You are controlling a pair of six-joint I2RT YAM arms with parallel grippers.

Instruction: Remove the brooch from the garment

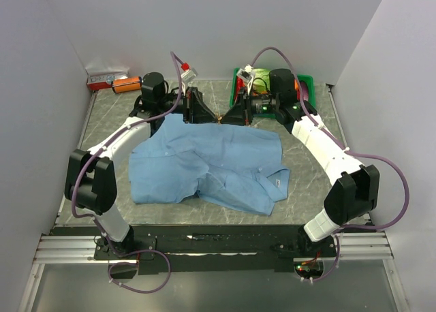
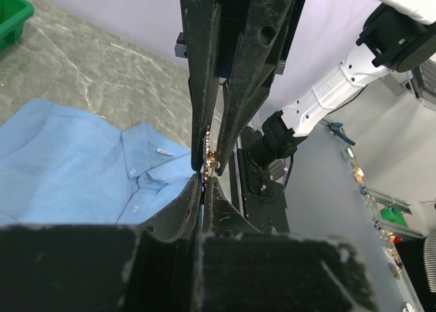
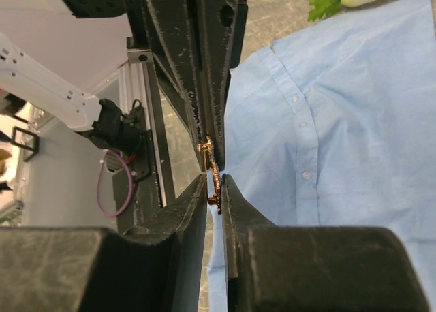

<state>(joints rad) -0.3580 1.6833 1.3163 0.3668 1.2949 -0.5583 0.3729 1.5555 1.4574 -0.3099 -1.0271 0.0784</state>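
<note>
Left fingers (image 2: 177,211) and right fingers (image 3: 185,213) pinch the coppery brooch (image 3: 212,172) tip to tip near the blue shirt (image 1: 204,163); a mistimed release could drop it

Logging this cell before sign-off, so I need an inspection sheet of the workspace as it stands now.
Surface: grey marbled table, partly covered by the shirt.
Job's things: brooch pinched between the two grippers' tips, clear of the garment, which lies wrinkled on the table.
Clutter: green bin with items at far right; orange and red items at the far left corner.
Grippers: left gripper and right gripper meet tip to tip, each shut on the brooch.
Cables: purple cables loop along both arms; none lies on the garment.
Surroundings: plain pale walls on three sides.
</note>
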